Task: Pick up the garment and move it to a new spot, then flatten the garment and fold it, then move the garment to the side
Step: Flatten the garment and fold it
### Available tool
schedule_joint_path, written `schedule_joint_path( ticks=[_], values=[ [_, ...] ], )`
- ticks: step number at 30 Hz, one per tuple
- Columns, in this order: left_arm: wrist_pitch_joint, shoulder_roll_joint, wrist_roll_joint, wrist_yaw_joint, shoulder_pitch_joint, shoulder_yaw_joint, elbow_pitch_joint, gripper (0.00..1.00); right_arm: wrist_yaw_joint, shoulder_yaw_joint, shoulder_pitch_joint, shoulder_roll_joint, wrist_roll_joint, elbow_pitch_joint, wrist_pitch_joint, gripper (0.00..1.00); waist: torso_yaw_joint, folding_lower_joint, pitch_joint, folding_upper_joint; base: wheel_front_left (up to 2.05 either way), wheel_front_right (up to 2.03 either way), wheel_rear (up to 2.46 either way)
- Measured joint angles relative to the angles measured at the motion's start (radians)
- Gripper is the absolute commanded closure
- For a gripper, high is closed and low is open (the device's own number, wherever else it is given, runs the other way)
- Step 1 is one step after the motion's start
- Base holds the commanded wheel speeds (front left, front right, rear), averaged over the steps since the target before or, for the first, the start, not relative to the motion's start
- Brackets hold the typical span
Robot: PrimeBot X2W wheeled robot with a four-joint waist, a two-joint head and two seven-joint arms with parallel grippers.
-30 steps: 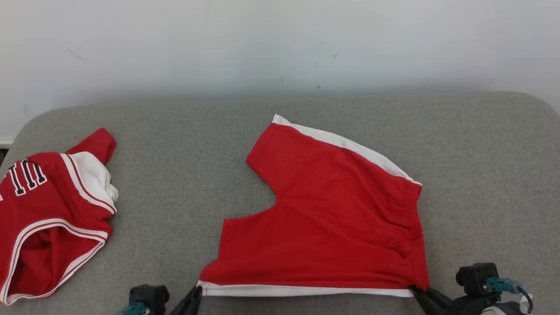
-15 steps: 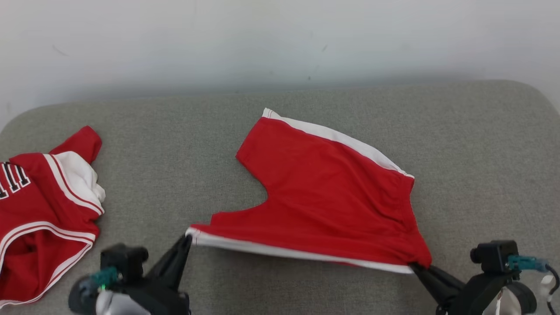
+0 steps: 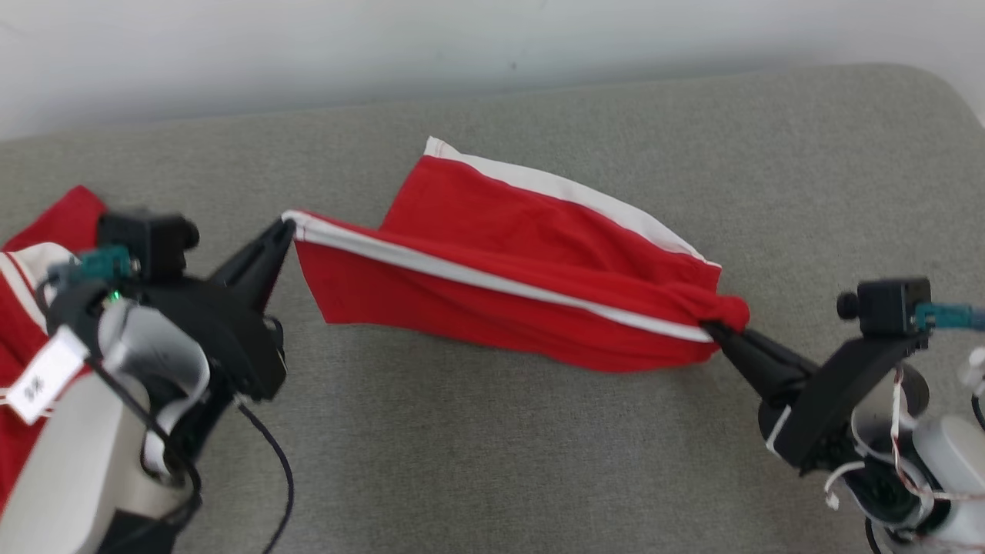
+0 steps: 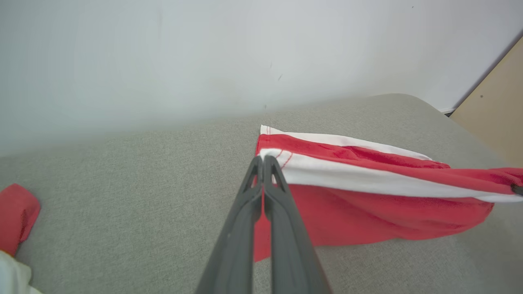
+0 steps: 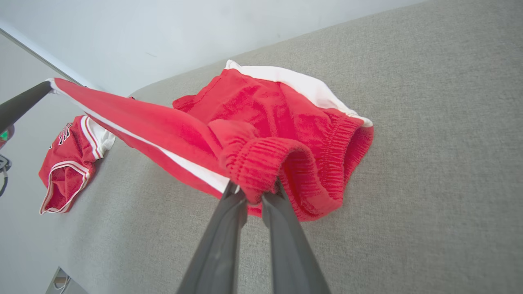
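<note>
The garment (image 3: 508, 254) is a pair of red shorts with white side stripes, lying on the grey cushion. Its near side is lifted off the surface and stretched between both grippers, while the far leg rests flat. My left gripper (image 3: 286, 223) is shut on the hem corner of the near leg, seen also as the garment (image 4: 367, 183) held by the left gripper (image 4: 263, 160). My right gripper (image 3: 712, 329) is shut on the bunched elastic waistband, with the garment (image 5: 286, 122) in the right gripper (image 5: 253, 192).
A red and white jersey (image 3: 31, 261) lies at the cushion's left edge, partly behind my left arm, the same jersey (image 5: 69, 163). The grey cushion (image 3: 492, 462) meets a white wall at the back. A beige panel (image 4: 498, 106) stands to the right.
Both grippers have raised the near edge of the shorts and carried it toward the far leg. The head camera has tilted down, shifting the whole picture.
</note>
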Motion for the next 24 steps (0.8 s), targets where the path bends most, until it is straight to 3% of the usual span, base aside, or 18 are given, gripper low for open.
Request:
schedule_joint_path(
  ticks=[8,24],
  values=[
    [0.085,0.033,-0.029,0.0,-0.207,-0.013,0.106,1.0,0.003,-0.009,-0.151,0.062,0.06,0.067,0.04,1.0,-0.051,0.0,0.08,0.0,0.0,0.0,0.0],
    [0.181,0.118,-0.068,0.0,-0.512,-0.147,0.303,1.0,0.003,0.0,-0.385,0.168,0.086,0.221,0.048,1.0,-0.149,0.0,0.227,0.0001,0.0,0.0,0.0]
  ],
)
